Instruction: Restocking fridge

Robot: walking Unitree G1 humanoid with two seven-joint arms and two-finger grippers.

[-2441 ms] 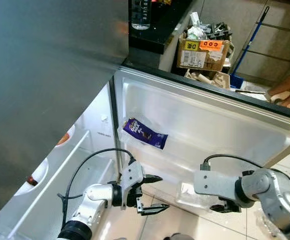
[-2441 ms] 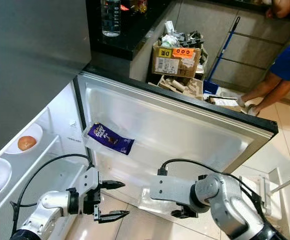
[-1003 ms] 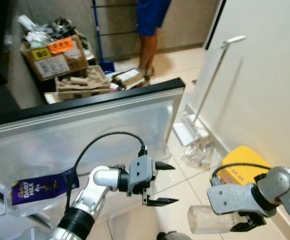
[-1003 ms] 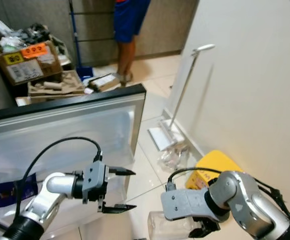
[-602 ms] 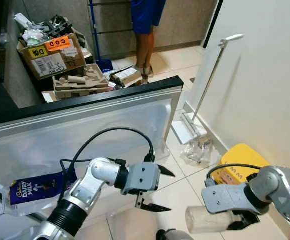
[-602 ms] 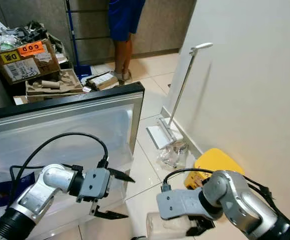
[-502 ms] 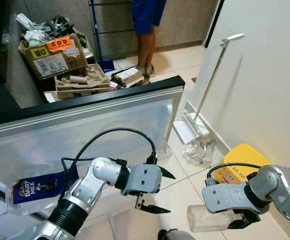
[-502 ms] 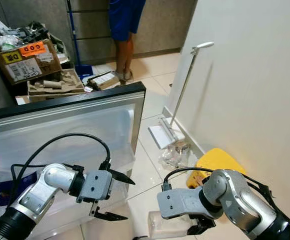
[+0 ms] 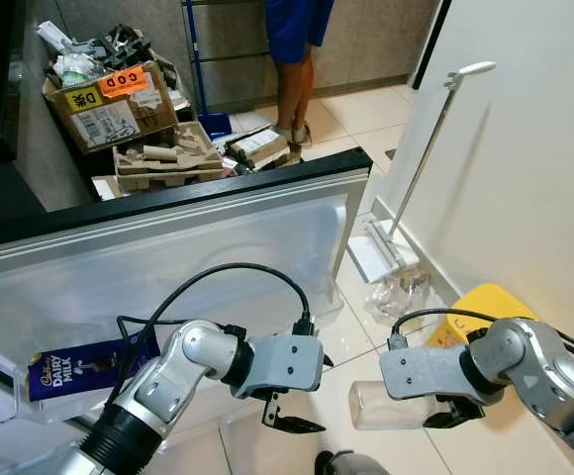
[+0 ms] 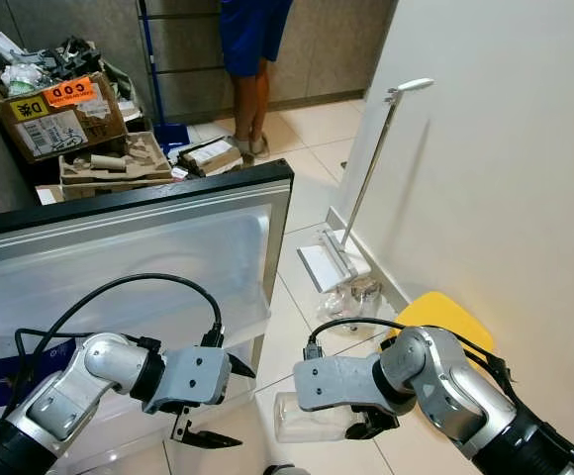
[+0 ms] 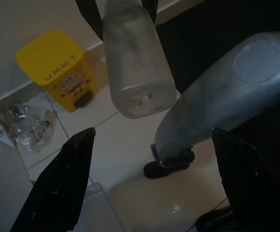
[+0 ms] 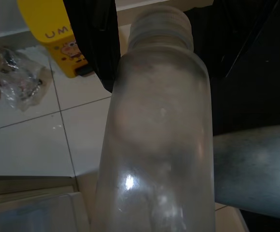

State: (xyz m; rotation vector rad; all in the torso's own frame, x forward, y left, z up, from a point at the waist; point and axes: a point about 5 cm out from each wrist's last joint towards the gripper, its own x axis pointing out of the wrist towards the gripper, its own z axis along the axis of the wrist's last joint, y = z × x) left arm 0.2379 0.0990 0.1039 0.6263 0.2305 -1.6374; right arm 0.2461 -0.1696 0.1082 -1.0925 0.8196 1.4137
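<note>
My right gripper (image 9: 447,412) is shut on a frosted clear plastic bottle (image 9: 381,404), held lying sideways low over the tiled floor. In the right wrist view the bottle (image 12: 154,145) runs between the black fingers (image 12: 94,38). To its left my left gripper (image 9: 317,396) is open with nothing between its fingers, a short gap from the bottle's base. The left wrist view looks at the bottle (image 11: 137,58) between its spread fingers (image 11: 63,188). The open fridge door (image 9: 218,247) stands behind the left arm, and a purple chocolate bar (image 9: 69,371) lies in its shelf.
A yellow bin (image 9: 480,307) and a crumpled plastic bag (image 9: 401,292) sit by the white wall on the right. A white long-handled mop (image 9: 416,168) leans there. Cardboard boxes (image 9: 109,94) and a person's legs (image 9: 297,59) are beyond the door.
The view has swung from the fridge interior toward the door's end and wall. The right gripper has carried the bottle leftward, nearer the left gripper, which rose slightly.
</note>
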